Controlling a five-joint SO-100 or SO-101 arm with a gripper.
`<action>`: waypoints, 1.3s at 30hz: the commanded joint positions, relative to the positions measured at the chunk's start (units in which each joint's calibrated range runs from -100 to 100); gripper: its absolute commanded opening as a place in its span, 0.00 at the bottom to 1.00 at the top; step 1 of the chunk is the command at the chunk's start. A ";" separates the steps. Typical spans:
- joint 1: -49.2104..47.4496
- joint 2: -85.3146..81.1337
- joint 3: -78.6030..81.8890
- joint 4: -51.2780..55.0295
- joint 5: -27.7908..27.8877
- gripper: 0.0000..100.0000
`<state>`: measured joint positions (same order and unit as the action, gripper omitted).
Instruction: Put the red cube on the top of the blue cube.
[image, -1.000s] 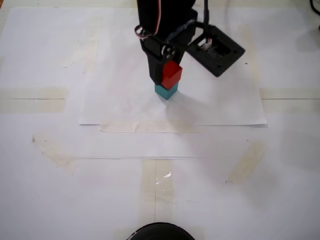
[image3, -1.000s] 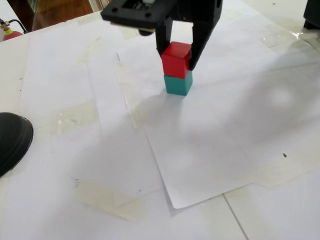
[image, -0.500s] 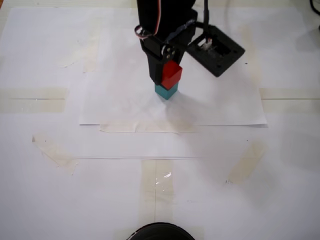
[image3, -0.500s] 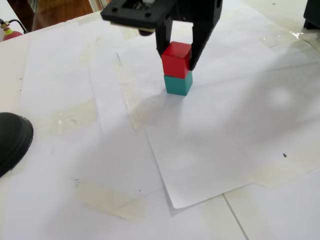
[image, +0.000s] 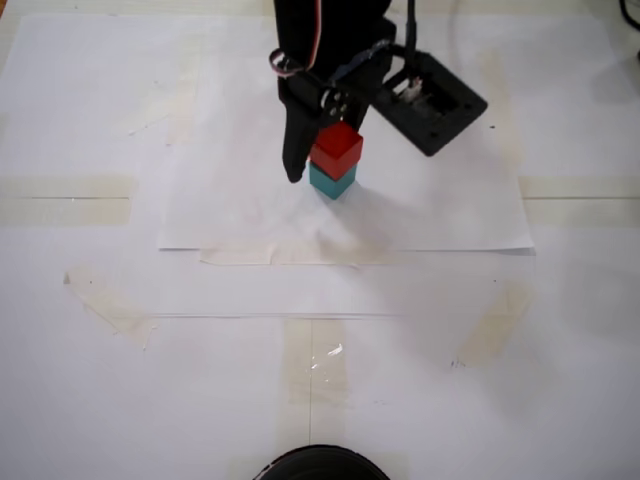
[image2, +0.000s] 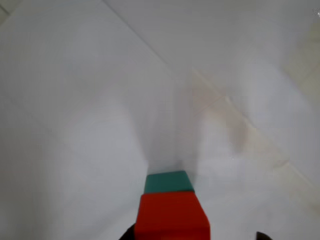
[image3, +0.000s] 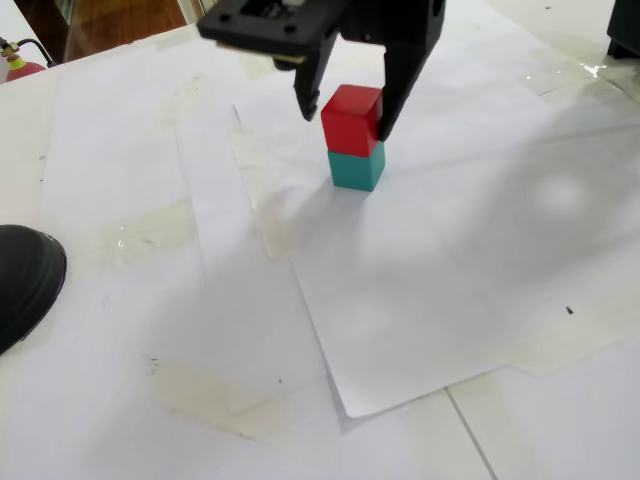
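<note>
The jaws stand spread apart, one finger clear of the red cube on its left in a fixed view, the other close against its right side, so nothing is pinched any more as far as I can judge. The gripper hangs straddling the block. The red cube sits on the blue cube, the two stacked almost square, with the top one turned a touch off line. In the wrist view the red cube fills the bottom edge with the blue cube peeking out beyond it. The stack rests on a sheet of paper taped to the table. The stacking itself looks done; what remains, I'd say, is lifting the arm straight up without brushing the top block.
</note>
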<state>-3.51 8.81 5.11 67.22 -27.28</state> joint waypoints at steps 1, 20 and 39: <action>-1.26 -6.06 -0.98 1.63 -1.32 0.40; -5.95 -51.21 27.35 11.25 -11.38 0.36; -6.26 -106.23 77.92 5.22 -17.05 0.00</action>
<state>-10.53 -87.68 75.78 76.58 -43.39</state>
